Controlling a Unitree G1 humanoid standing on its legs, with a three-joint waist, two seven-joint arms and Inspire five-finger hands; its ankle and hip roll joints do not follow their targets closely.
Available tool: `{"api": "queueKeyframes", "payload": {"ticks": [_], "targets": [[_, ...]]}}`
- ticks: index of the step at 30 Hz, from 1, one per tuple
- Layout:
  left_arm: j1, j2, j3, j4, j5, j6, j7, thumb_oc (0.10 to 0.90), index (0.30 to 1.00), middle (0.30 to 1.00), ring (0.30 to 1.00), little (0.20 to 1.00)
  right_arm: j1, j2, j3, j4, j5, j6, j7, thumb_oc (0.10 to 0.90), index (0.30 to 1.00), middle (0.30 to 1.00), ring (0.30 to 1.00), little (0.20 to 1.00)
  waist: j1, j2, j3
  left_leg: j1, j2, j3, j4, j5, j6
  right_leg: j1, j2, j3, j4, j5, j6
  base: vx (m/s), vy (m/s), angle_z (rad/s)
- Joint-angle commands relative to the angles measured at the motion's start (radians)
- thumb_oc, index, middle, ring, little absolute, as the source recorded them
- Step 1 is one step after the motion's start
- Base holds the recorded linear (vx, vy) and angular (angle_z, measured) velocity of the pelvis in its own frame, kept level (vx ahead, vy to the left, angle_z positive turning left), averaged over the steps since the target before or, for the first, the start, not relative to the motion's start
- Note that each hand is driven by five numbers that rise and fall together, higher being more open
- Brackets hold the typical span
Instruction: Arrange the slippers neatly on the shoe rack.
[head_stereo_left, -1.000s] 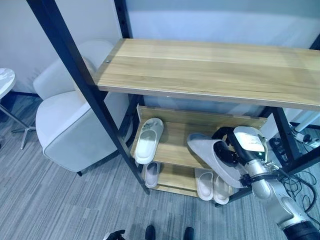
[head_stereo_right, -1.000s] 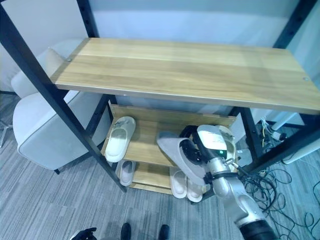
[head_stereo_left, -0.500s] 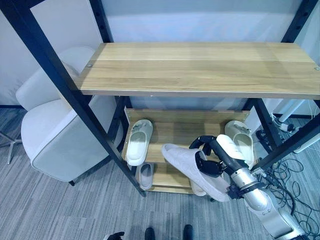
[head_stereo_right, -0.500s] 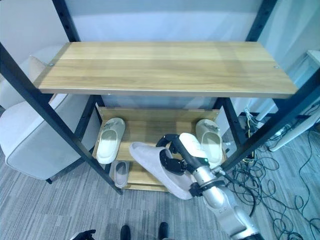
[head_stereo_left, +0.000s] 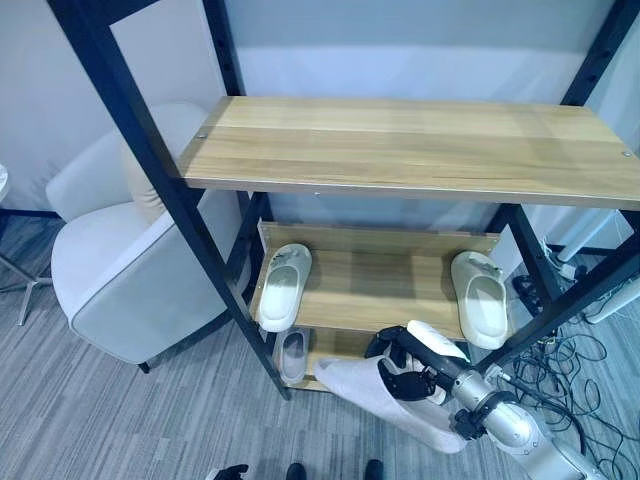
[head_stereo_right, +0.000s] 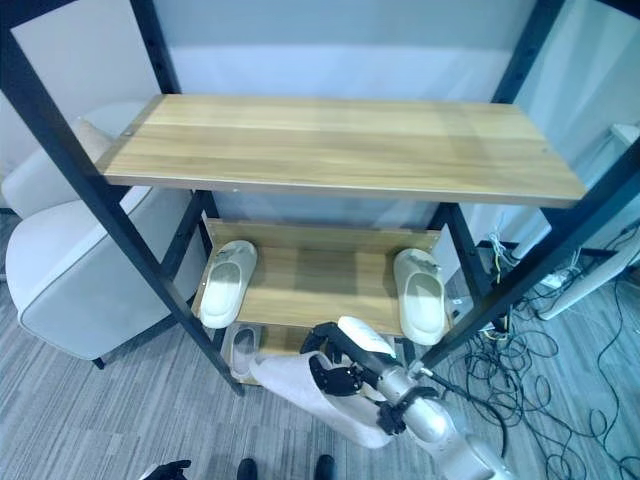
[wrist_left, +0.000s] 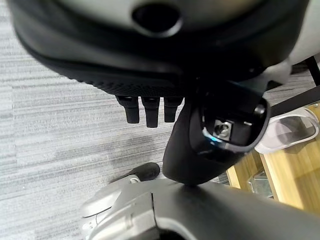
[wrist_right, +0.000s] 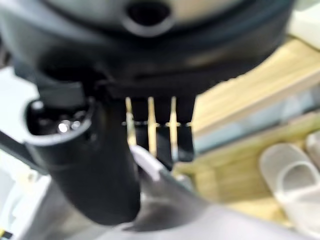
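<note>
Pale grey and soft-looking, the slipper (head_stereo_left: 385, 402) hangs low in front of the rack (head_stereo_left: 400, 150), opening side up, toe pointing toward the floor's left side, level with the bottom shelf. The right hand (head_stereo_left: 415, 365) has it: dark fingers curl over the slipper's upper edge, clamped on it, just ahead of the rack's lower front rail. On the middle shelf two cream slippers lie flat, well apart, one at the left end (head_stereo_left: 283, 285) and one at the right end (head_stereo_left: 481, 298). A small grey slipper (head_stereo_left: 292, 352) sits on the bottom shelf at the left. The eye views take in the whole rack with its bare wooden top board, plus a white armchair (head_stereo_left: 120, 260) beside it on the grey carpet (head_stereo_left: 100, 420). The right wrist view gets in close instead: fingers bent down onto the grey slipper, wooden shelf and one cream slipper past them. The left wrist view shows the left hand (wrist_left: 147, 107) over carpet, its fingers hanging relaxed, holding nothing.
</note>
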Motion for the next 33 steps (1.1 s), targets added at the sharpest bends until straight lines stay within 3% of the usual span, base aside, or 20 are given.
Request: {"api": "queueKeyframes", "payload": {"ticks": [1,4,8,13,14,16,25,29,33], "targets": [[-0.147,-0.053,-0.099,0.013,-0.030,-0.030,-0.015,0.800,0.900,0.900,0.900,0.900,-0.208,-0.026,-0.021,-0.042,-0.047,-0.042,-0.124,0.400,0.300,0.300,0.300,0.300,0.037,0.018,0.149,-0.257,0.006,-0.100,0.270,-0.130,-0.033,-0.179,-0.057,-0.097,0.255,-0.133,0.024,-0.61,-0.057,0.44],[-0.154,-0.050,-0.103,0.005,-0.053,-0.029,-0.009,0.800,0.900,0.900,0.900,0.900,-0.239,-0.027,-0.025,-0.014,-0.053,-0.030,-0.149,0.400,0.300,0.300,0.300,0.300,0.039,0.029,0.146,-0.357,-0.001,-0.118,0.341,-0.138,-0.027,-0.281,-0.068,-0.114,0.349,-0.154,0.017,-0.28,0.004,0.39],[-0.151,-0.044,-0.105,-0.040,-0.133,-0.032,0.016,0.800,0.900,0.900,0.900,0.900,-0.297,-0.009,-0.038,0.023,-0.063,-0.009,-0.220,0.400,0.300,0.300,0.300,0.300,0.061,0.041,0.144,-0.538,0.000,-0.127,0.511,-0.175,-0.007,-0.464,-0.100,-0.127,0.546,-0.228,0.003,-0.13,0.033,0.06],[-0.149,-0.032,-0.111,-0.099,-0.194,-0.041,0.033,0.800,0.900,0.900,0.900,0.900,-0.336,-0.005,-0.048,0.028,-0.076,0.001,-0.263,0.400,0.300,0.300,0.300,0.300,0.072,0.044,0.150,-0.663,-0.007,-0.135,0.621,-0.196,0.004,-0.589,-0.122,-0.127,0.668,-0.263,-0.007,-0.08,0.023,0.20],[-0.149,-0.019,-0.118,-0.164,-0.235,-0.049,0.043,0.800,0.900,0.900,0.900,0.900,-0.363,-0.005,-0.061,0.018,-0.082,0.006,-0.307,0.400,0.300,0.300,0.300,0.300,0.078,0.050,0.163,-0.738,-0.011,-0.141,0.706,-0.239,0.005,-0.662,-0.132,-0.114,0.758,-0.317,-0.007,-0.04,0.024,-0.11],[-0.143,-0.003,-0.133,-0.238,-0.265,-0.056,0.051,0.800,0.900,0.900,0.900,0.900,-0.392,-0.003,-0.078,0.008,-0.087,0.006,-0.350,0.400,0.300,0.300,0.300,0.300,0.082,0.054,0.165,-0.832,-0.021,-0.149,0.783,-0.257,0.011,-0.757,-0.145,-0.105,0.839,-0.341,-0.018,-0.08,0.036,-0.07],[-0.148,0.073,-0.177,-0.527,-0.340,-0.096,0.094,0.800,0.900,0.900,0.900,0.900,-0.563,-0.065,-0.159,-0.050,-0.217,0.031,-0.575,0.400,0.300,0.300,0.300,0.300,0.093,0.068,0.167,-1.302,-0.065,-0.163,1.043,-0.291,0.018,-1.207,-0.219,-0.046,1.122,-0.399,-0.051,-0.07,0.032,0.10],[-0.134,0.098,-0.179,-0.634,-0.371,-0.112,0.123,0.800,0.900,0.900,0.900,0.900,-0.603,-0.085,-0.192,-0.084,-0.312,0.072,-0.676,0.400,0.300,0.300,0.300,0.300,0.087,0.065,0.171,-1.443,-0.085,-0.169,1.174,-0.337,0.030,-1.353,-0.239,-0.015,1.269,-0.451,-0.071,0.08,0.003,0.15],[-0.141,0.116,-0.172,-0.685,-0.371,-0.114,0.157,0.800,0.900,0.900,0.900,0.900,-0.628,-0.103,-0.211,-0.106,-0.359,0.102,-0.709,0.400,0.300,0.300,0.300,0.300,0.079,0.064,0.183,-1.530,-0.093,-0.169,1.297,-0.387,0.035,-1.444,-0.249,0.011,1.391,-0.497,-0.082,0.10,0.003,0.04]]}}
